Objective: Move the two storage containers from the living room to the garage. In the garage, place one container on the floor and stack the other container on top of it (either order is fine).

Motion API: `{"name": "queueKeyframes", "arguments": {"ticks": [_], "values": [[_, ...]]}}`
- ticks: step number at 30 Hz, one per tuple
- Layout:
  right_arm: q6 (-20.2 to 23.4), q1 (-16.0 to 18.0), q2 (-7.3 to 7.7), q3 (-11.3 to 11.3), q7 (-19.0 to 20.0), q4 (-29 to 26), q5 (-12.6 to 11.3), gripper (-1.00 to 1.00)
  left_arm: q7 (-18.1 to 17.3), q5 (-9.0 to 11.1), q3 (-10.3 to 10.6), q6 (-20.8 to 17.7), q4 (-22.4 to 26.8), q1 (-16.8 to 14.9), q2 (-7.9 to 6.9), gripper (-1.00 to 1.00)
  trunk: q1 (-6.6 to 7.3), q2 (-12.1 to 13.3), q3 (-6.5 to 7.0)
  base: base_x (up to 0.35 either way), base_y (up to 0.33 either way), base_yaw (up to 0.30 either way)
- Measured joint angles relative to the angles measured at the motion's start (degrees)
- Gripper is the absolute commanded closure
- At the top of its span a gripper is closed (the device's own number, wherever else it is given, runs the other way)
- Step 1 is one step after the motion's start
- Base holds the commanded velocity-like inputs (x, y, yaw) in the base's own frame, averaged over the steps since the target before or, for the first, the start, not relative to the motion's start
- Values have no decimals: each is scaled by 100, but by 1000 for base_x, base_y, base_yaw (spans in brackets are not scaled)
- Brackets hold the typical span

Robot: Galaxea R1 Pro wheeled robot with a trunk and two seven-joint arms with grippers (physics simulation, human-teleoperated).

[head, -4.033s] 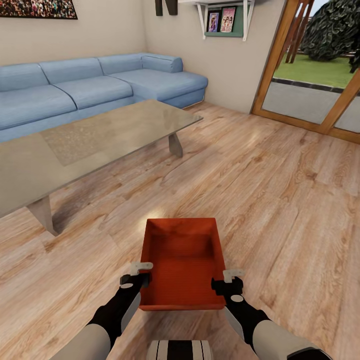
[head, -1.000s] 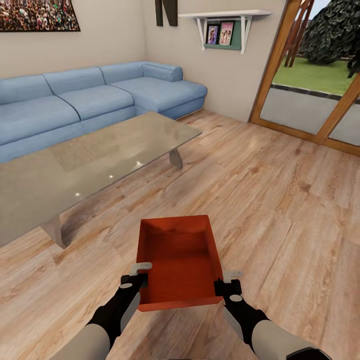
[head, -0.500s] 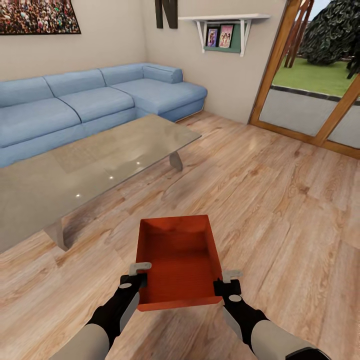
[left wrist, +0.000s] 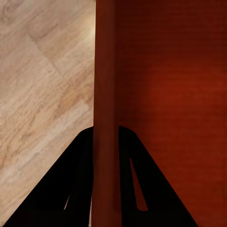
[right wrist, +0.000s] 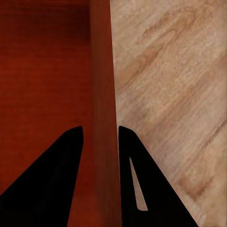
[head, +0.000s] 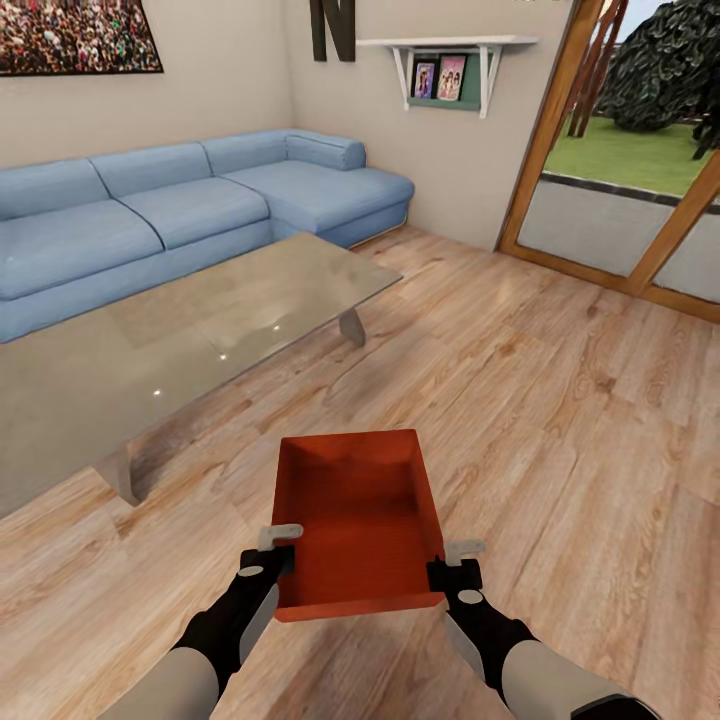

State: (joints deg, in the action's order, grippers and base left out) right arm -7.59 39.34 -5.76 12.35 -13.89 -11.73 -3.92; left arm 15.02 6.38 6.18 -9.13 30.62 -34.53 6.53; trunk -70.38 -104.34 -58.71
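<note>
Item: one orange-red bin (head: 358, 520), open-topped, empty, carried level above the wood floor (head: 560, 420) of the living room.

Hold: left gripper (head: 283, 546) pinches the bin's left wall, right gripper (head: 452, 562) pinches the right wall, both near the robot's end of the bin.

Change: against the last few seconds the bin sits the same between the grippers, while the glass table (head: 170, 340) and blue sofa (head: 180, 215) ahead and to the left have slid slightly in frame — the camera moved, not the things. Judged: transport under way, garage not yet reached.

By view: the wrist cameras show each wall (left wrist: 105, 94) (right wrist: 101, 94) running between the dark fingers, one inside, one outside — proof of the grip. The head view adds the room: glass doors (head: 620, 170) ahead to the right, a shelf (head: 450, 65) beyond.
</note>
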Motion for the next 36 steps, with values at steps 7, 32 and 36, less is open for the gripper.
{"name": "queueKeyframes", "arguments": {"ticks": [7,32,36], "values": [[61,-1,7,12,3,-39,18,100,2,24,-3,0,-4,0,0,100,154,281,126,0,0,0],[69,-1,9,11,6,-47,22,100,2,26,-5,3,-4,0,1,100,703,1284,574,0,0,0],[73,-1,9,14,4,-47,21,100,2,28,-4,2,-6,0,0,100,791,1444,646,0,0,0]]}}
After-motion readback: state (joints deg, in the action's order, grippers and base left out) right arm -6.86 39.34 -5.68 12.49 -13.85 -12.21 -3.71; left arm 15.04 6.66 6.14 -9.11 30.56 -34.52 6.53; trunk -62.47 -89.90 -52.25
